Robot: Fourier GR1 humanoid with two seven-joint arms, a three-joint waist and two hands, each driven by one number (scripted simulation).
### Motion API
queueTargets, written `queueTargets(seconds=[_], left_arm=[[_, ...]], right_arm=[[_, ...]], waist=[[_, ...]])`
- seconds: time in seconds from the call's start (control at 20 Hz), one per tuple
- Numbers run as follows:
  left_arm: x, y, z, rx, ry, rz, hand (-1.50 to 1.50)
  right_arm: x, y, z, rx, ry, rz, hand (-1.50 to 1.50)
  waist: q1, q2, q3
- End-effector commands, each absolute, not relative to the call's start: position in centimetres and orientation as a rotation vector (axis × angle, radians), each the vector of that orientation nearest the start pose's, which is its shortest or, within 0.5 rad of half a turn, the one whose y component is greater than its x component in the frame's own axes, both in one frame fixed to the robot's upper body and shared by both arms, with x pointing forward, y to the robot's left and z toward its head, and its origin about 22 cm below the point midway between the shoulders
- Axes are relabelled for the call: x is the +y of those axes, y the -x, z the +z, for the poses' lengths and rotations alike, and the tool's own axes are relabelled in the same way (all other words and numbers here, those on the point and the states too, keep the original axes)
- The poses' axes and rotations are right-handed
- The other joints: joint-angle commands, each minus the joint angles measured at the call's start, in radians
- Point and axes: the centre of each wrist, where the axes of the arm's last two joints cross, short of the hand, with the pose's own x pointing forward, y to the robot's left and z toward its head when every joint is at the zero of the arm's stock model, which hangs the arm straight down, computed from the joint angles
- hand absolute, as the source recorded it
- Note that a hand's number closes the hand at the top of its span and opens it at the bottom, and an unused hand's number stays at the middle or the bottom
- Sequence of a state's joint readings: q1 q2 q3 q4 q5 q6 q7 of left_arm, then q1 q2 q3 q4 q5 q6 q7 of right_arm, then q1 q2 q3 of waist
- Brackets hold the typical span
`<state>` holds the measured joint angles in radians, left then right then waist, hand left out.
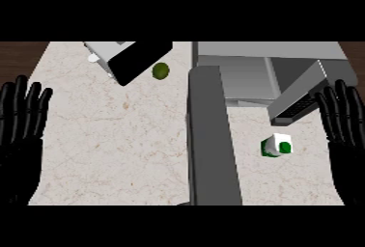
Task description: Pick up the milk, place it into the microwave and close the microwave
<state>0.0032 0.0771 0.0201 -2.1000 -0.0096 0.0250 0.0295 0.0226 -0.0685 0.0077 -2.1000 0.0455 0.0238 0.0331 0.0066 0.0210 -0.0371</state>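
On the pale marbled counter (121, 144), the microwave (242, 67) sits at the far edge, right of centre, its grey interior exposed. Its door (212, 140) stands wide open, swung out toward the robot, and appears as a long dark grey slab running from the microwave's left front corner down across the counter. To the right of that door, in front of the microwave's opening and apart from it, the milk (276, 146) rests on the counter: a small white carton with green markings, untouched by either hand. Left of the microwave, near the far edge, a green rounded fruit (160, 70) lies just beside a grey and black appliance (128, 59) set at an angle. Well to the left of the microwave, the left robot hand (21, 116) shows at the view's left edge, released, fingers straight and pointing up, holding nothing. At the view's right edge, beyond the milk, the right robot hand (342, 118) is likewise released with straight upward fingers, grasping nothing and well apart from the carton.
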Motion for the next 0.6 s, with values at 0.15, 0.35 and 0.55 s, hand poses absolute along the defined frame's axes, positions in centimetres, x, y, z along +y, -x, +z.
queueTargets(seconds=[0.15,0.35,0.55], left_arm=[[25.7,-23.6,12.8,-2.074,-0.063,-0.014,-1.5],[24.9,-22.4,9.7,-1.961,-0.045,0.05,-1.5],[27.3,-19.6,10.7,-1.978,-0.054,0.054,-1.5]], right_arm=[[-23.3,-20.2,12.1,-2.124,-0.111,0.194,-1.5],[-23.6,-20.8,13.3,-2.028,-0.222,0.328,-1.5],[-24.3,-20.2,12.9,-2.03,-0.21,0.294,-1.5]], waist=[[-0.015,-0.02,0.037],[-0.009,-0.022,0.037],[-0.004,-0.022,0.037]])
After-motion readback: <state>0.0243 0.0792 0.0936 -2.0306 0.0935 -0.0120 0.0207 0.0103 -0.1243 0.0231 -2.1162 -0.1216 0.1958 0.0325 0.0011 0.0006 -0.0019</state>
